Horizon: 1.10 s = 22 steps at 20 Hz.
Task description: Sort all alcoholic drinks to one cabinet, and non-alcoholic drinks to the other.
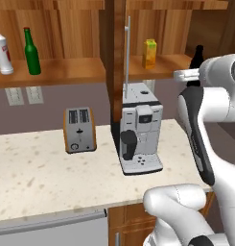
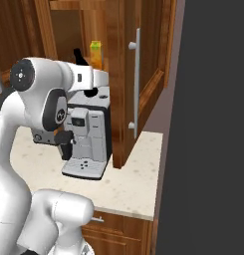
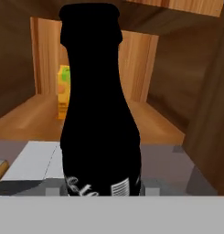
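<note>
The small black cola bottle (image 3: 99,105) stands big in the middle of the hand view, very close to the camera. The jaws are closed on its lower part, so the robot holds it. In the left base view its dark top (image 1: 198,55) pokes up at the upper right, just in front of the open right cabinet shelf (image 1: 171,65). The small orange-yellow juice carton (image 1: 149,54) stands on that shelf, behind and to the left of the bottle in the hand view.

At the upper left of the left base view, the tall white bottle with a red cap (image 1: 1,50) and the slim dark-green glass bottle (image 1: 31,53) stand side by side on the left cabinet shelf (image 1: 66,72).

The cola bottle looks hard, smooth and a bit slippery. It is likely light. The wide round body is the best place to hold it, not the thin neck. It should stay upright, or it may tip over.
</note>
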### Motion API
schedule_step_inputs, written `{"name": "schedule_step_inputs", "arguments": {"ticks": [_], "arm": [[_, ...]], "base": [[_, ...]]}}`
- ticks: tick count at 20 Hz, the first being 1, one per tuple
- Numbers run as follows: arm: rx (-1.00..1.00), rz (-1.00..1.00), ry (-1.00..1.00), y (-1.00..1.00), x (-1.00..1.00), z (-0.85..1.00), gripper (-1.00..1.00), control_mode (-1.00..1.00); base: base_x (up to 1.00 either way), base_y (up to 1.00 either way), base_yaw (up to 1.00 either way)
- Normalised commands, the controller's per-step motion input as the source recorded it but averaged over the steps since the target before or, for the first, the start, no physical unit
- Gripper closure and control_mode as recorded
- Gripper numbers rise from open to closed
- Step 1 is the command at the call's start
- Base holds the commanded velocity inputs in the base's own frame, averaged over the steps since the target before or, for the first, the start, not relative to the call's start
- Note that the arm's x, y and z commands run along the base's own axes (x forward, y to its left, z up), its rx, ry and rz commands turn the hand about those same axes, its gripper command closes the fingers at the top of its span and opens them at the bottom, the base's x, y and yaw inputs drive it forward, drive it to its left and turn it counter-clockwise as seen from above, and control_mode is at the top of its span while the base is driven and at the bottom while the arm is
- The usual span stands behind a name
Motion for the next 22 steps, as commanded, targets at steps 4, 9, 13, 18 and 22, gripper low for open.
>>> {"name": "schedule_step_inputs", "arguments": {"ticks": [4,9,13,18,22], "arm": [[0.0,-0.07,0.0,-0.02,0.69,0.3,1.0,-1.0],[0.03,0.0,-0.02,-0.13,0.63,0.15,1.0,-1.0],[0.03,0.0,0.0,-0.09,0.58,0.0,1.0,-1.0],[0.02,0.0,0.0,-0.15,0.63,-0.09,1.0,-1.0],[0.01,0.0,0.0,-0.13,0.69,-0.23,1.0,-1.0]], "base": [[0.0,0.0,0.0],[0.0,0.0,0.0],[0.0,0.0,0.0],[0.0,0.0,0.0],[0.0,0.0,0.0]]}}
